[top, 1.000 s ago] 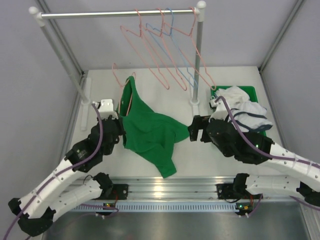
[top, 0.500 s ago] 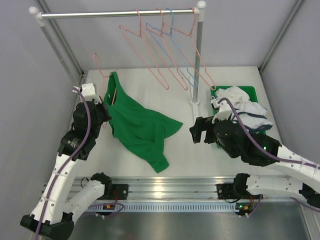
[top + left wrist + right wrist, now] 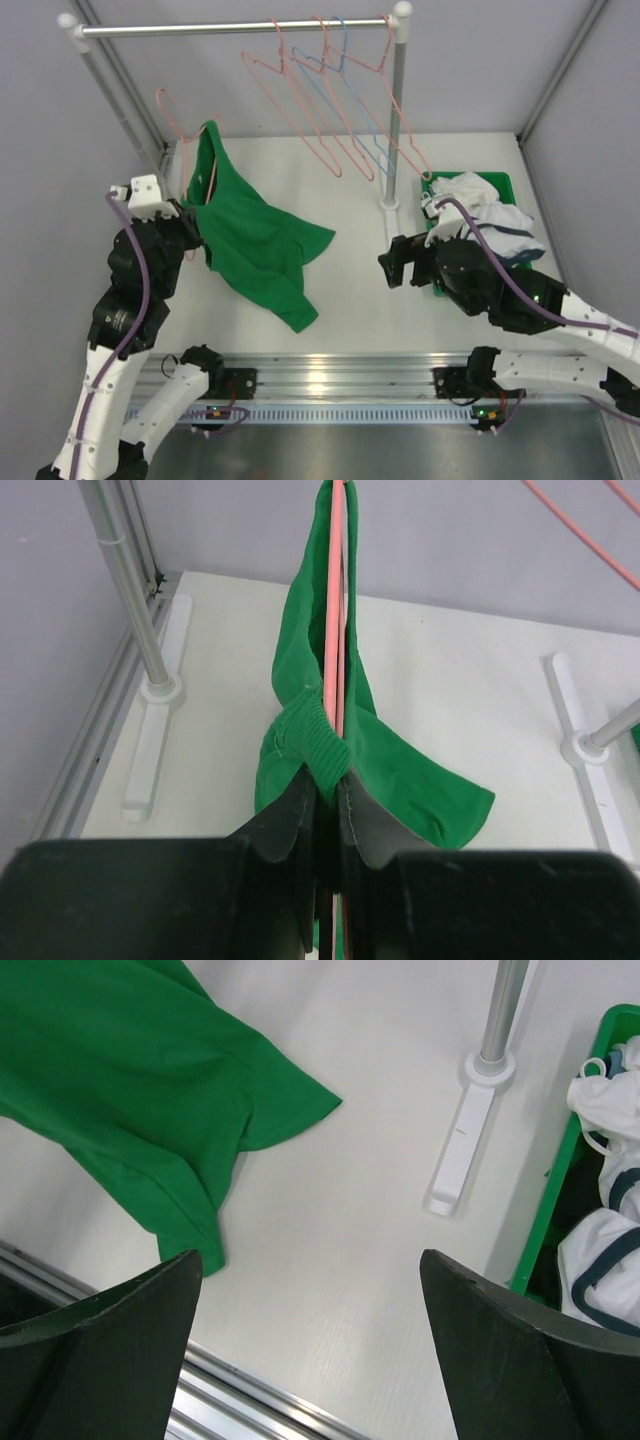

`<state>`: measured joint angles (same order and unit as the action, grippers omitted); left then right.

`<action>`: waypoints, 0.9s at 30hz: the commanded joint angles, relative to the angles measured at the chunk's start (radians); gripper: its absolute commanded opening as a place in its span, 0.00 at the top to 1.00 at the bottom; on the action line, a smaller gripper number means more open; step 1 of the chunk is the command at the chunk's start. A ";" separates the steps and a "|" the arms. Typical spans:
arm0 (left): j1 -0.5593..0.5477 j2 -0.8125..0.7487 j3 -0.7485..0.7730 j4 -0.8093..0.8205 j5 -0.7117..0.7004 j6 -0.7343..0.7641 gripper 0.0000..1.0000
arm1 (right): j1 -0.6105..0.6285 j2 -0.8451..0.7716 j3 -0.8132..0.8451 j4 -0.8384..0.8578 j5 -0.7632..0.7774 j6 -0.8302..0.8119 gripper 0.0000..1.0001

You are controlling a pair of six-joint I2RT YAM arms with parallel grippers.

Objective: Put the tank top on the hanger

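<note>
The bright green tank top [image 3: 255,245] hangs on a salmon-pink wire hanger [image 3: 172,118] that runs through it, with the hem trailing onto the table. My left gripper [image 3: 190,222] is shut on the hanger wire and the ribbed edge of the top, lifting both at the left of the table. In the left wrist view the pink wire [image 3: 337,630] runs straight up from the jaws through the green cloth [image 3: 400,770]. My right gripper [image 3: 392,262] is open and empty, right of the top; the cloth's hem [image 3: 150,1110] shows in its view.
A rail [image 3: 230,28] on two posts holds several pink hangers [image 3: 300,100] and a light-blue one [image 3: 345,95]. The right post foot [image 3: 390,200] stands mid-table. A green bin [image 3: 498,185] of white garments [image 3: 485,225] sits at the right. The left post [image 3: 125,590] is close to my left gripper.
My left arm has lifted and swung left and back with the hanger and top, dragging the cloth leftward over the table. My right gripper has stayed open and almost still.
</note>
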<state>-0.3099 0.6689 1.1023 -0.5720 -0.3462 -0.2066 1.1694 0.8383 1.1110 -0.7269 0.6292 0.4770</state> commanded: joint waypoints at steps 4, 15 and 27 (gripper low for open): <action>0.006 -0.011 0.120 0.037 -0.043 0.065 1.00 | 0.012 -0.008 0.007 0.069 -0.020 -0.049 0.10; 0.006 0.113 0.258 0.092 -0.089 0.160 1.00 | 0.012 0.031 0.029 0.103 -0.046 -0.086 0.09; 0.009 0.281 0.404 0.199 -0.076 0.223 1.00 | -0.001 0.088 0.059 0.138 -0.083 -0.130 0.09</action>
<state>-0.3080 0.9375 1.4414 -0.5304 -0.4164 -0.0246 1.1690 0.9215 1.1152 -0.6476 0.5690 0.3733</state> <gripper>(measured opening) 0.137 0.910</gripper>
